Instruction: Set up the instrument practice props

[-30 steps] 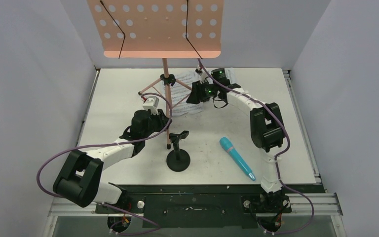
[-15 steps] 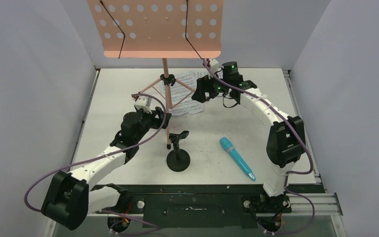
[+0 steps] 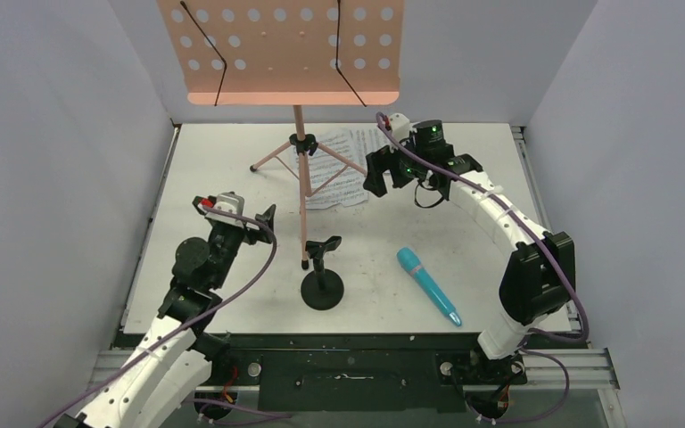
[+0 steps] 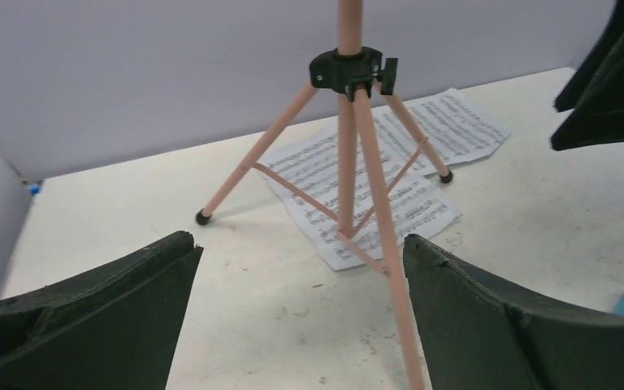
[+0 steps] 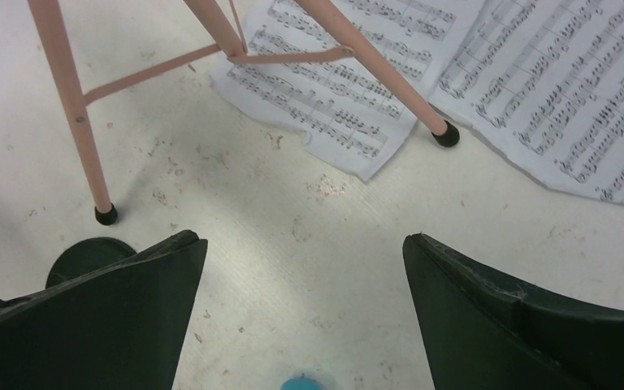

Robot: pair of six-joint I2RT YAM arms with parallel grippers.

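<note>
The pink music stand (image 3: 301, 169) stands upright at the back of the table, its perforated desk (image 3: 281, 49) empty. Two white sheet-music pages (image 3: 339, 174) lie flat among its legs (image 4: 349, 162). My left gripper (image 3: 234, 214) is open, left of the pole and clear of it; its wrist view looks through the empty gap (image 4: 301, 244). To the right of the pages my right gripper (image 3: 408, 181) hangs open above bare table (image 5: 302, 244). The teal microphone (image 3: 426, 283) lies on the table at the front right. In front of the pole stands the black mic stand (image 3: 322, 283).
White walls close in the table (image 3: 232, 285) on the left, back and right. The stand's three feet spread across the back middle; one foot (image 5: 106, 214) sits close to the mic stand's round base (image 5: 81, 256). A metal rail (image 3: 553, 366) runs along the near edge.
Both grippers have opened and let go of the music stand. The left arm has drawn back toward the left; the right gripper has shifted right, away from the pole.
</note>
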